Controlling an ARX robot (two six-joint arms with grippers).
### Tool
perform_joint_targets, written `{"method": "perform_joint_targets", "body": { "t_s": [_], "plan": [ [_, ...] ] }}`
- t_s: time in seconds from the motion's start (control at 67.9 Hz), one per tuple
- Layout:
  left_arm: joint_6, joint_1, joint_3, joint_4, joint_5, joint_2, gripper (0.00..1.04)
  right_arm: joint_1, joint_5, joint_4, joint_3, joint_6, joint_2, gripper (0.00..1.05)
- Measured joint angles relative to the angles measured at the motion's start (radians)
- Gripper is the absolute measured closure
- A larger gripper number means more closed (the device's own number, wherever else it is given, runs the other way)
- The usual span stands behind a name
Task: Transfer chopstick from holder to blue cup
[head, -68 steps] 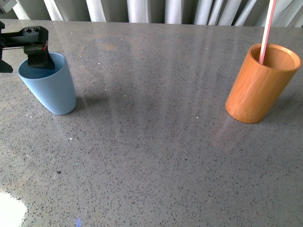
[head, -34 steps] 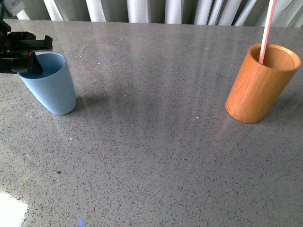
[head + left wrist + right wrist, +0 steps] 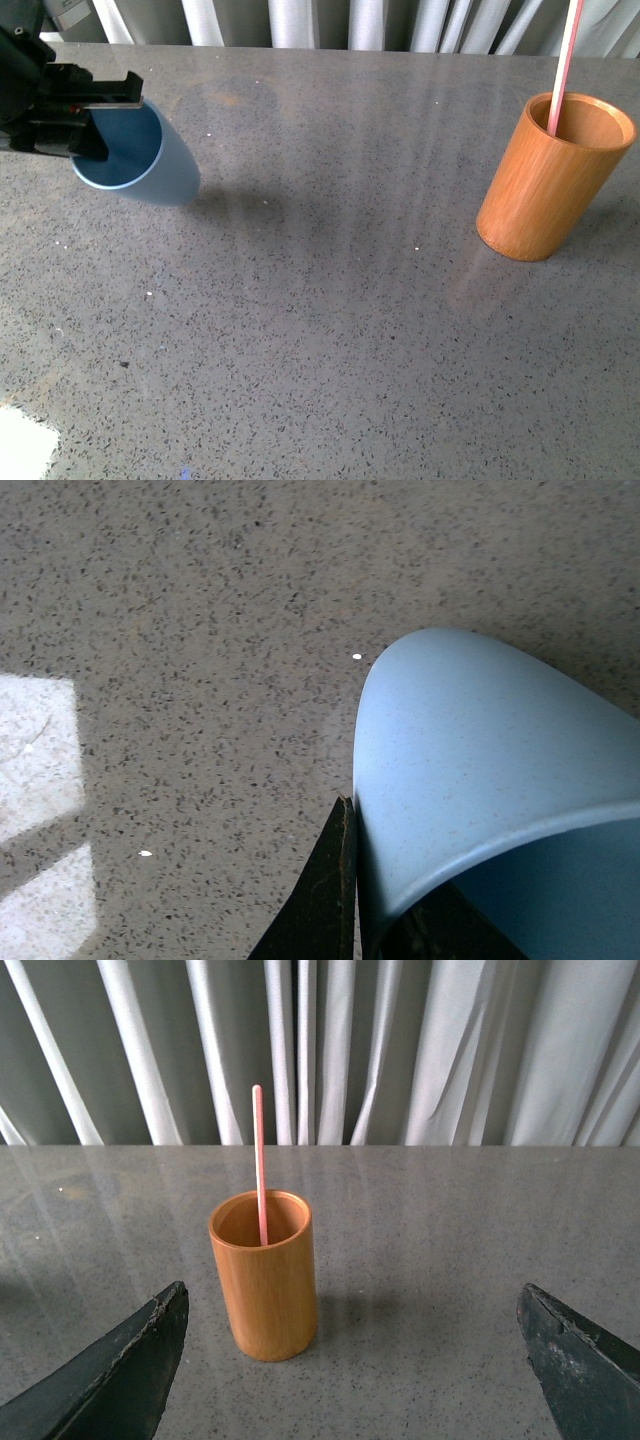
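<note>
So the left gripper [image 3: 90,120] is clamped on the rim of the blue cup [image 3: 170,165]. In the left wrist view one black finger [image 3: 325,900] sits against the outside of the wall and the other is just inside the mouth, so the jaws are only about a cup wall apart. The cup is tipped well over, with its mouth facing back toward the robot and its rounded base pointing away from the gripper. I honestly can't tell whether the base is touching the table [image 3: 330,300] or hanging just above it. The right gripper [image 3: 350,1305] is spread wide with nothing in it. You can see both dark fingertips [image 3: 140,1360] at the edges of its own camera view, well apart, with bare table between them. Straight out ahead of it, left of centre between the fingers but clearly beyond them, stands the holder [image 3: 265,1285]. It's upright, and the chopstick [image 3: 259,1160] stands in it, leaning on the inner wall and poking way up past the rim. From the left gripper, the holder [image 3: 545,185] and chopstick [image 3: 563,60] are clear across the table, well apart from the cup. Count-wise that's one cup, one holder, one chopstick and two grippers, only one of which holds anything.
</note>
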Motion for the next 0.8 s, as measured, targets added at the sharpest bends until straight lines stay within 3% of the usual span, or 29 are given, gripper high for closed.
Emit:
{"method": "perform_joint_targets", "body": {
  "t_s": [0.339, 0.796],
  "plan": [
    [-0.097, -0.126, 0.129, -0.117, 0.077, 0.012, 1.02, 0.000, 0.000, 0.000, 0.000, 0.000, 0.000, 0.09],
    [-0.136, -0.225, 0.309, -0.322, 0.039, 0.155, 1.02, 0.000, 0.000, 0.000, 0.000, 0.000, 0.000, 0.09]
  ]
}}
